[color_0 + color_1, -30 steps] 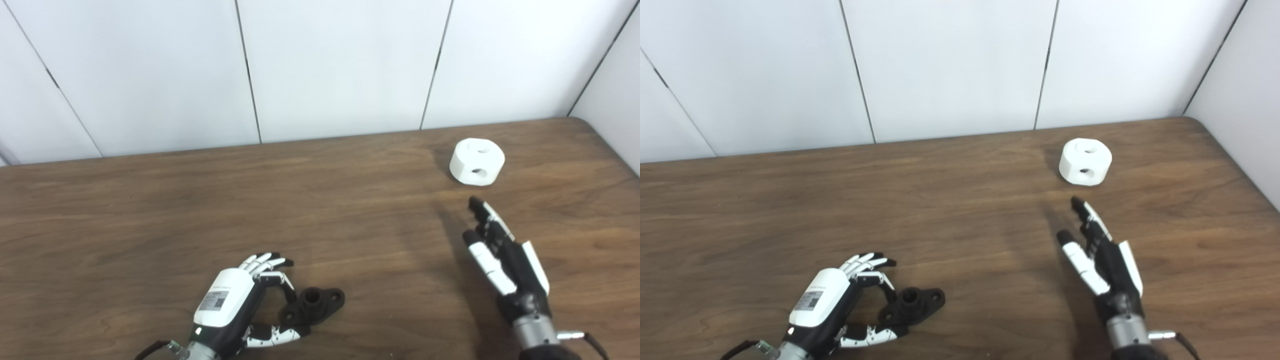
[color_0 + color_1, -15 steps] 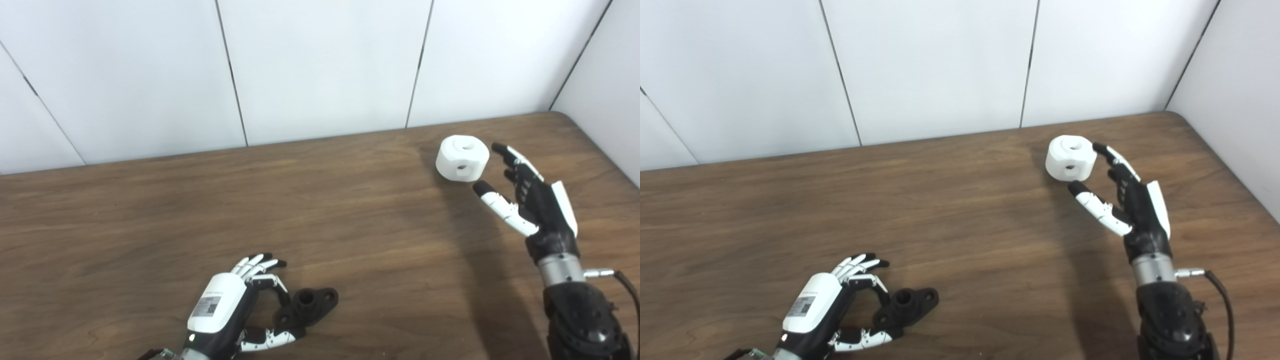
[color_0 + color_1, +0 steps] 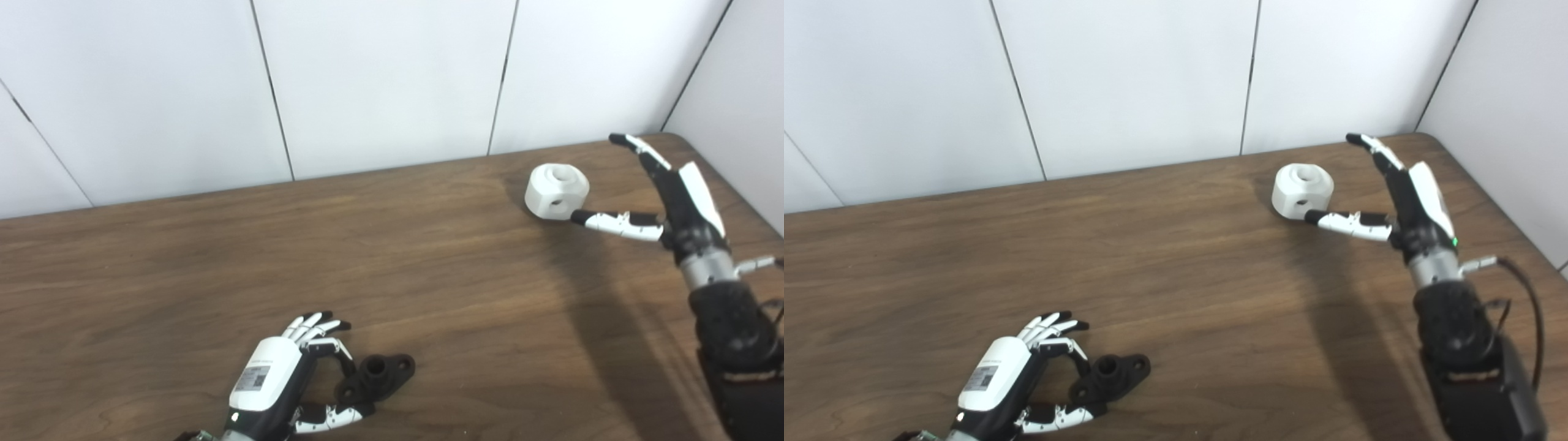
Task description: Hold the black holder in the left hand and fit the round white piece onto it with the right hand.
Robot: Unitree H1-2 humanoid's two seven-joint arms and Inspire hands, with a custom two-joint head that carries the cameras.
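Your right hand point(image 3: 667, 193) is spread wide and holds nothing: the thumb reaches flat toward the left with its tip just at the near-right foot of the round white piece point(image 3: 557, 190), while the fingers point(image 3: 637, 147) point up and away past the piece's right side, not yet around it. So the piece lies just left of the palm, inside the open span between thumb and fingers; whether the thumb tip actually touches it you cannot tell. It sits on the wooden table point(image 3: 392, 263) near the far right corner, its bore axis upright, with a side hole facing you. Judgement: close by curling the fingers leftward over the far side. Your left hand point(image 3: 275, 383) is low at the near edge, fingers and thumb curled in a loose ring around the near end of the black holder point(image 3: 376, 376), which lies flat with its long axis running right and slightly away; contact looks likely at the thumb, but a firm grip isn't shown. The two parts are well apart.
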